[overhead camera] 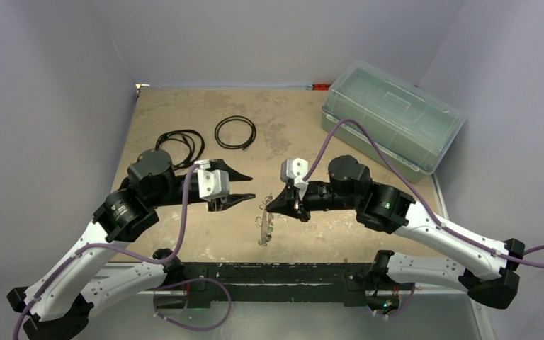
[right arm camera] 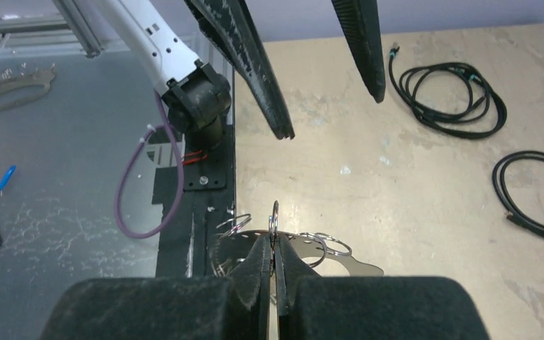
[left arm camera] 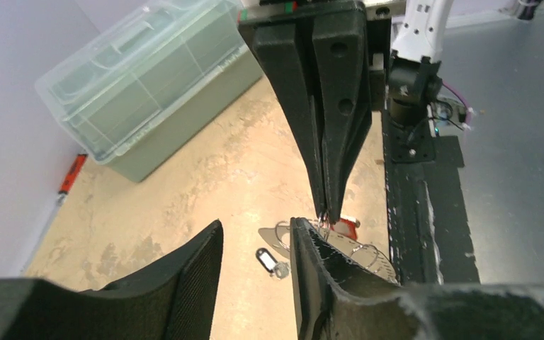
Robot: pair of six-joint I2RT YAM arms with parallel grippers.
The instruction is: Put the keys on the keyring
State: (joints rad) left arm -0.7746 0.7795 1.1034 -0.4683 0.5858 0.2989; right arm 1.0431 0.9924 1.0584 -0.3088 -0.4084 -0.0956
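Starting at the left of the table (overhead camera: 290,142), two coils of black cable (right arm camera: 460,132) lie on the far part of the surface, well apart from the work. Next comes the left gripper (overhead camera: 253,187), turned sideways toward the centre above the table. Its jaws stand apart with nothing between them, and one of its fingers (left arm camera: 312,276) hides part of the metalwork hanging past it. The keyring (right arm camera: 275,212) hangs above the table, between the two grippers. It is a thin silver ring standing on edge among several more wire rings. The keys hang in the air with this cluster. A black-headed key (left arm camera: 265,260) hangs just beside the rings, and a red-headed one (left arm camera: 346,227) hangs at the far side of them, below the right arm's fingertips. The right gripper (right arm camera: 274,244) reaches in from the right with its jaws pressed together, pinching the upright keyring at its lower part. Farthest right, a clear plastic box (overhead camera: 389,120) with its lid on stands at the back corner.
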